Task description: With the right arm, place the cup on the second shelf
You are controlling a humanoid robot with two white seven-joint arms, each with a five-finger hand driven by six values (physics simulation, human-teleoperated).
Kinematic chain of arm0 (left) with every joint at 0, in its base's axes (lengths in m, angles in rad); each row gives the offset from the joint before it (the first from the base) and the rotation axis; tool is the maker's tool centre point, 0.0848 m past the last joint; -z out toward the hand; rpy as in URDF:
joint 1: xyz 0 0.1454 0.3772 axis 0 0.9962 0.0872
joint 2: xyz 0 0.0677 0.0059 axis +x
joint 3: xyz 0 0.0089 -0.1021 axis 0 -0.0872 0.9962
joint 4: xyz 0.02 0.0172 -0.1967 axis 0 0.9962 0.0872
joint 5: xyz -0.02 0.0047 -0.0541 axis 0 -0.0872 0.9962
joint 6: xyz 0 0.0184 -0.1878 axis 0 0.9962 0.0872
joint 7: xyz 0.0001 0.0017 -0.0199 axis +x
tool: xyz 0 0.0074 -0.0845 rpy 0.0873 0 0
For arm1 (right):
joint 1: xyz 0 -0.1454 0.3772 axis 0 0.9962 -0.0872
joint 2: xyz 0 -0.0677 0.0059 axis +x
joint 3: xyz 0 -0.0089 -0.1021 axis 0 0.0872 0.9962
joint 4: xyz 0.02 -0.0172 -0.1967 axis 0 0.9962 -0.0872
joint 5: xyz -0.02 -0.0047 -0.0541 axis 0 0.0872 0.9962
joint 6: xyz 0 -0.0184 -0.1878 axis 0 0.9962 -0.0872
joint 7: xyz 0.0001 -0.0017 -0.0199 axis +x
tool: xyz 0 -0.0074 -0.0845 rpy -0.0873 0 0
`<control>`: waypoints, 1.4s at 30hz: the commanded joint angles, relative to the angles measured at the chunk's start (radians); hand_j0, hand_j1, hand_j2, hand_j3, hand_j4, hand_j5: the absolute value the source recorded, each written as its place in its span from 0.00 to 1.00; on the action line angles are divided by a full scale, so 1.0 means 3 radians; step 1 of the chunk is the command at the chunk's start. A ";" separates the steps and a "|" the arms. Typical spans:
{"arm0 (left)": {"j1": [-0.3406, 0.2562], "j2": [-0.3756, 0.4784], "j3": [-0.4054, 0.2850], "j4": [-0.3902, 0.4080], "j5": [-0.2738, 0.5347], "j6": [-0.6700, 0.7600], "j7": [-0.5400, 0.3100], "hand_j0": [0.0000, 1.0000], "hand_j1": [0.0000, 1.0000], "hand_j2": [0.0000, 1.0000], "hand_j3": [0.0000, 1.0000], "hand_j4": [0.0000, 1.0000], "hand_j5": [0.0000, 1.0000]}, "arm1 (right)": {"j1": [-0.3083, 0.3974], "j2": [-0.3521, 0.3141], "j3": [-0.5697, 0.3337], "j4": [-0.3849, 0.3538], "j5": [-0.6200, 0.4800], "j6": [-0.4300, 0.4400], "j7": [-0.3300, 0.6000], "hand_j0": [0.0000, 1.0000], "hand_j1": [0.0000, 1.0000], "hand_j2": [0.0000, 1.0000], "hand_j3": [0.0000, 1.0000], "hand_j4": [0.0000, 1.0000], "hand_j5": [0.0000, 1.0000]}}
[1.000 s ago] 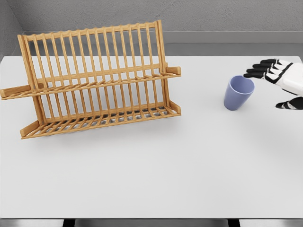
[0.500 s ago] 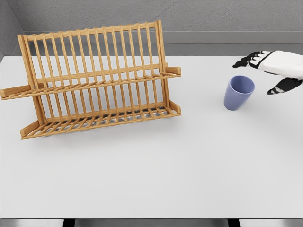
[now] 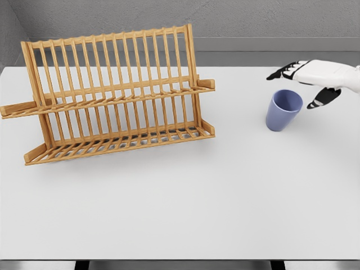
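Between the cup [image 3: 283,110] and the wooden rack [image 3: 115,93] we see a bare stretch of worktop [image 3: 185,197], wide enough for a hand to pass. Only the rack's protruding shelf ends on its right side narrow that gap.

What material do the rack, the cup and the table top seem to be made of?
Rack: looks like wood or bamboo, with a honey-brown tone and faint grain on the slats, matte.
Cup: smooth, even periwinkle blue with no gloss; plastic or glazed ceramic, the render does not settle it.
Table: plain pale grey, flat and matte, with no texture; possibly laminate.
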 commanded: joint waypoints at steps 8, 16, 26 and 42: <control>0.0000 0.0000 0.0000 0.0000 0.0000 0.0001 -0.0001 1.00 1.00 1.00 1.00 1.00 1.00 | 0.0000 0.0099 0.0251 0.0219 0.0016 0.0009 -0.0001 1.00 1.00 1.00 1.00 1.00 1.00; 0.0000 0.0000 0.0000 0.0000 0.0000 0.0001 -0.0001 1.00 1.00 1.00 1.00 1.00 1.00 | -0.0015 0.0104 0.0312 0.0234 0.0016 0.0009 -0.0001 1.00 1.00 1.00 1.00 1.00 1.00; 0.0000 0.0000 0.0000 0.0000 0.0000 -0.0004 -0.0001 1.00 1.00 1.00 1.00 1.00 1.00 | -0.0046 0.0130 0.0312 0.0229 0.0011 0.0009 -0.0001 0.70 0.70 0.70 0.70 0.70 0.70; 0.0000 0.0000 0.0000 0.0000 0.0000 0.0001 -0.0001 1.00 1.00 1.00 1.00 1.00 1.00 | -0.0153 0.0125 0.0276 0.0193 -0.0005 0.0009 -0.0001 0.64 0.64 0.64 0.64 0.64 0.64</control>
